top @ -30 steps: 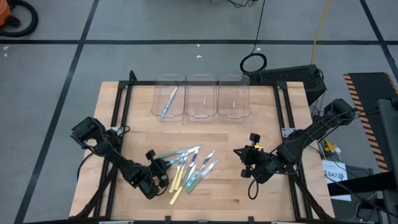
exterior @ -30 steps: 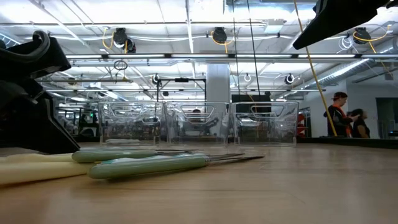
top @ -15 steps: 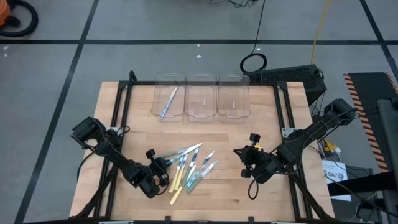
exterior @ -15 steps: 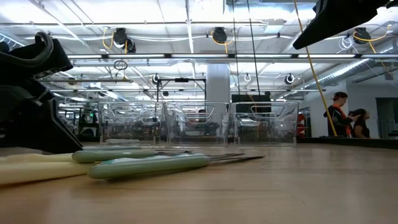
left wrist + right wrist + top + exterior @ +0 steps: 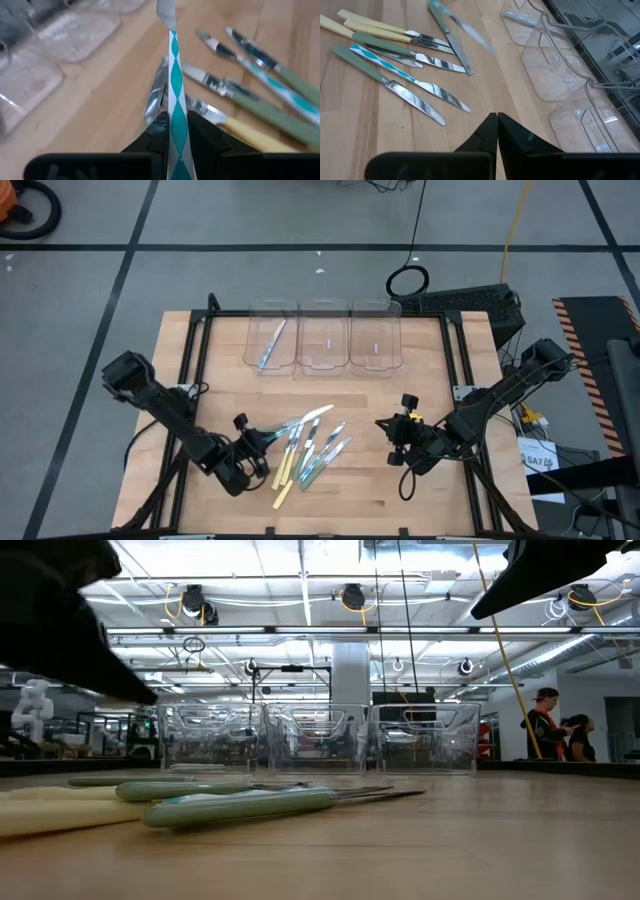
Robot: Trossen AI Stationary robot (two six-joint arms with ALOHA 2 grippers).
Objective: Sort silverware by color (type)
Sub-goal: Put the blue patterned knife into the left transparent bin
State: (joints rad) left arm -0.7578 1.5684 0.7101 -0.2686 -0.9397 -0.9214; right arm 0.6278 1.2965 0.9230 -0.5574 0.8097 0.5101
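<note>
Jaws of left gripper (image 5: 177, 131) clamp a teal-patterned knife (image 5: 173, 65) by its handle, lifted off the pile (image 5: 305, 448) for binning. Remaining silverware lies mid-desk (image 5: 430, 365). Right gripper (image 5: 497, 120) waits nearby, jaws closed and empty. One piece already sits in the left bin (image 5: 270, 345).

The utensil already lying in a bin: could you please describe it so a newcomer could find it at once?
Look at the row of three clear bins along the table's far edge. The left bin holds a slim blue-handled utensil, lying diagonally. It alone is binned; the others lie in a pile mid-table.
</note>
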